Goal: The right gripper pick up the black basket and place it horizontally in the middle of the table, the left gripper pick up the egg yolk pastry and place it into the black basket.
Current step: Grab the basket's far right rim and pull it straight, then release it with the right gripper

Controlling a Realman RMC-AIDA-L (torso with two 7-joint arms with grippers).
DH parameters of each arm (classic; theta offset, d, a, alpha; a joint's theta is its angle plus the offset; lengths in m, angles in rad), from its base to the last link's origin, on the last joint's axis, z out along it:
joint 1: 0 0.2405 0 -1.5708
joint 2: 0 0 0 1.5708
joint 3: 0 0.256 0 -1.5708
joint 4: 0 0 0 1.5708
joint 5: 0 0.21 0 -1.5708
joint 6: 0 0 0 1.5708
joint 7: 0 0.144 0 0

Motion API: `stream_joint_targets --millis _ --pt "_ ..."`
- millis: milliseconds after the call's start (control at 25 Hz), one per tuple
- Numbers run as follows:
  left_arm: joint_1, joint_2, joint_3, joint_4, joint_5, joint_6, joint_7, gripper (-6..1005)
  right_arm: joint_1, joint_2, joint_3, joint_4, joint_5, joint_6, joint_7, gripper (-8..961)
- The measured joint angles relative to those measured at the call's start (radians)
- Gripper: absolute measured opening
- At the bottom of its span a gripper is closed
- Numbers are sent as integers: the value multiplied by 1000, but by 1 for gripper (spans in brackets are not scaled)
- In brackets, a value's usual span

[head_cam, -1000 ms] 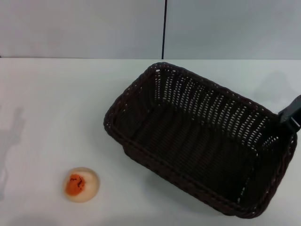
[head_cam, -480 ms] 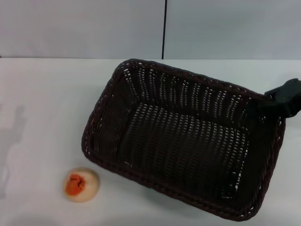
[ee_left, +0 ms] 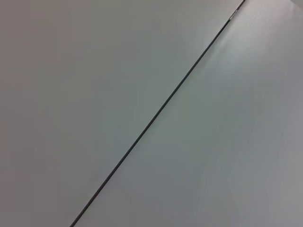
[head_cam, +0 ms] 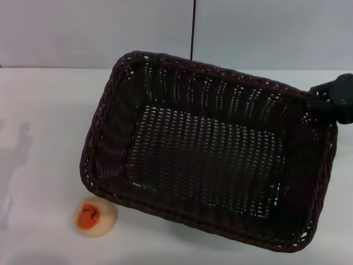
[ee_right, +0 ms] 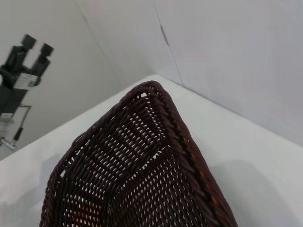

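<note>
The black basket (head_cam: 209,154) hangs tilted above the white table (head_cam: 44,110), its long side running left to right. My right gripper (head_cam: 325,102) is shut on its far right rim; only a blocky black part of it shows. The right wrist view looks along the basket (ee_right: 142,165) toward one corner of the braided rim. The egg yolk pastry (head_cam: 96,217) lies on the table just in front of the basket's near left corner, apart from it. My left gripper (ee_right: 37,45) is held up far off by the wall, its two fingers apart and holding nothing.
Pale grey wall panels with a dark vertical seam (head_cam: 193,27) close off the back of the table. The left wrist view shows only that wall and its seam (ee_left: 156,113). Bare white tabletop lies to the left of the basket.
The basket has swung and moved left and toward the camera, its left end rising and now reaching over toward the pastry. The right gripper moved up with it. The pastry stayed put.
</note>
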Motion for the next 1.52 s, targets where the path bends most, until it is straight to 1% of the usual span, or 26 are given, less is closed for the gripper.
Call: stream_joint_targets --millis 80,120,160,200,240,320,360,480,600,720,760,920,960,1240,1520 --pt "0 0 0 0 0 0 0 739 3 -12 2 -1 18 -19 -38 181" --pt "0 0 0 0 0 0 0 739 3 -12 2 -1 18 -19 -38 181" --pt "0 0 0 0 0 0 0 739 10 -29 4 -8 35 -38 -67 181" --pt "0 0 0 0 0 0 0 739 10 -29 4 -8 35 -38 -67 181" --pt "0 1 0 0 0 0 0 739 14 -38 4 -12 39 -46 -74 181" --pt "-3 2 0 1 0 -1 0 739 24 -58 5 -18 44 -61 -93 182" --pt "-4 3 0 4 2 -2 0 739 32 -73 6 -21 44 -75 -120 182" --pt "-2 4 0 7 4 -9 -1 739 38 -83 15 -30 31 -98 -179 184" --pt "1 4 0 6 4 -12 -3 739 36 -84 19 -30 25 -105 -217 185" --pt "4 5 0 9 2 -16 -42 739 27 -84 20 -10 24 -103 -273 187" --pt "4 5 0 9 2 -16 -42 739 22 -82 25 17 26 -99 -317 188" --pt "3 5 0 6 2 -17 -54 739 21 -81 38 59 26 -93 -372 190" --pt "4 5 0 3 3 -17 -56 739 23 -83 42 89 25 -83 -396 190" --pt "3 2 10 1 5 -22 -68 739 34 -89 30 125 14 -65 -420 193" --pt "12 2 22 0 6 -28 -75 739 65 -77 30 140 -1 -49 -421 207"
